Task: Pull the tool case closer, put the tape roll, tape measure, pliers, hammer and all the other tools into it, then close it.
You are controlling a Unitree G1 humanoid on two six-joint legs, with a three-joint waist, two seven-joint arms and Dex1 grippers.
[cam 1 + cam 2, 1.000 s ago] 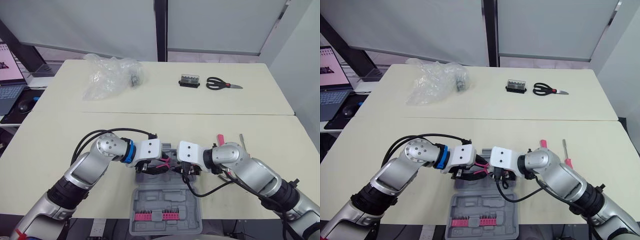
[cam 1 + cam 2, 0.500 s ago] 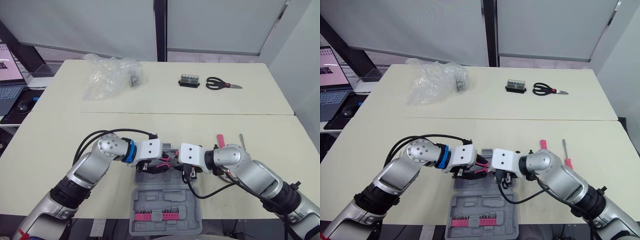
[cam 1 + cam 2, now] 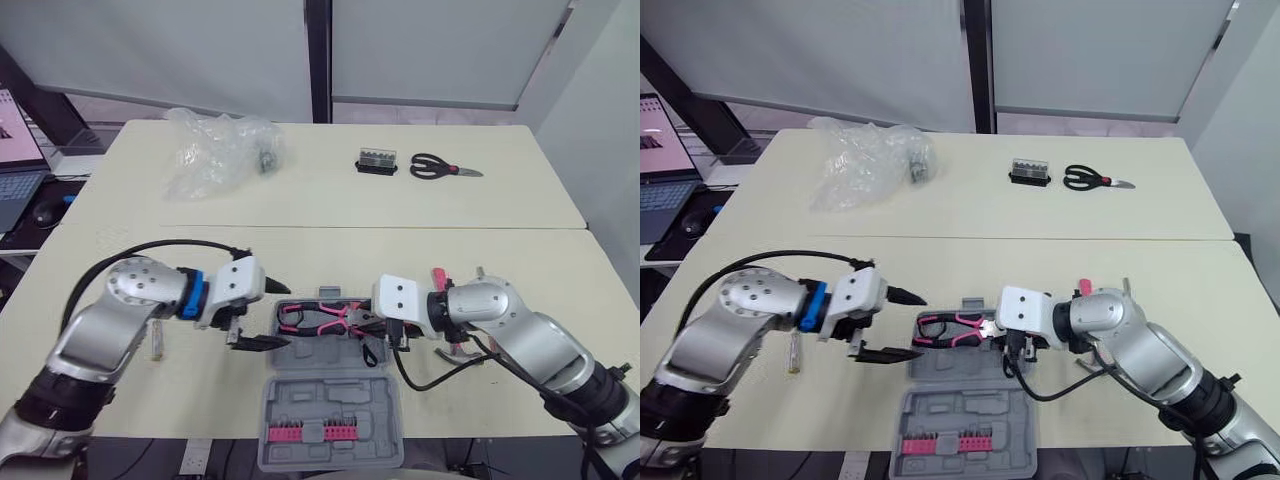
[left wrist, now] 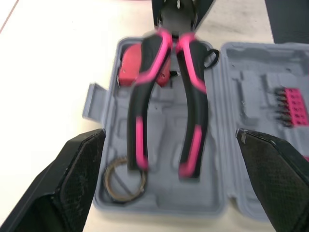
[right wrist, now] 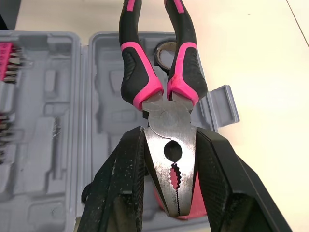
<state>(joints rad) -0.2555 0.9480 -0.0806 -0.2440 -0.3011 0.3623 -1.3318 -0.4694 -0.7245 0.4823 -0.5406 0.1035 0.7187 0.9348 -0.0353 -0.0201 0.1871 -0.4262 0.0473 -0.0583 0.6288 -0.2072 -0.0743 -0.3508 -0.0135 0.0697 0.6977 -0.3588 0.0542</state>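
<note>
1. Tool case (image 3: 372, 392): grey, lying open at the near edge of the near table (image 3: 100, 270). The lid half is closest to the robot and carries a row of pink bits (image 3: 320, 430). The tray half lies beyond it.
2. Tape roll (image 4: 125, 181): a dark ring seated in a corner of the tray.
3. Tape measure (image 4: 129, 65): red and boxy, in the tray at the opposite end, partly under the pliers' head.
4. Pliers (image 3: 318, 319): pink-and-black handles, lying across the tray with the handles pointing to the robot's left. Whether they rest in the tray or hang just above it cannot be told.
5. Right gripper (image 5: 169, 145): both fingers clamped on the pliers' steel head.
6. Left gripper (image 3: 268, 316): fingers spread wide with nothing between them, just beside the tray's left end and clear of the handles.
7. Small slender tool (image 3: 155, 340): on the near table, on the robot's side of the left wrist.
8. Pink-handled tool (image 3: 1084, 288): beside the right arm, mostly hidden.
9. Far table (image 3: 300, 205): clear plastic bag (image 3: 215, 150) on the left; black bit box (image 3: 378, 161) and black-handled scissors (image 3: 445, 168) on the right, near each other.
10. Laptop (image 3: 15, 150) and mouse (image 3: 45, 210): at the far left, off both tables.
</note>
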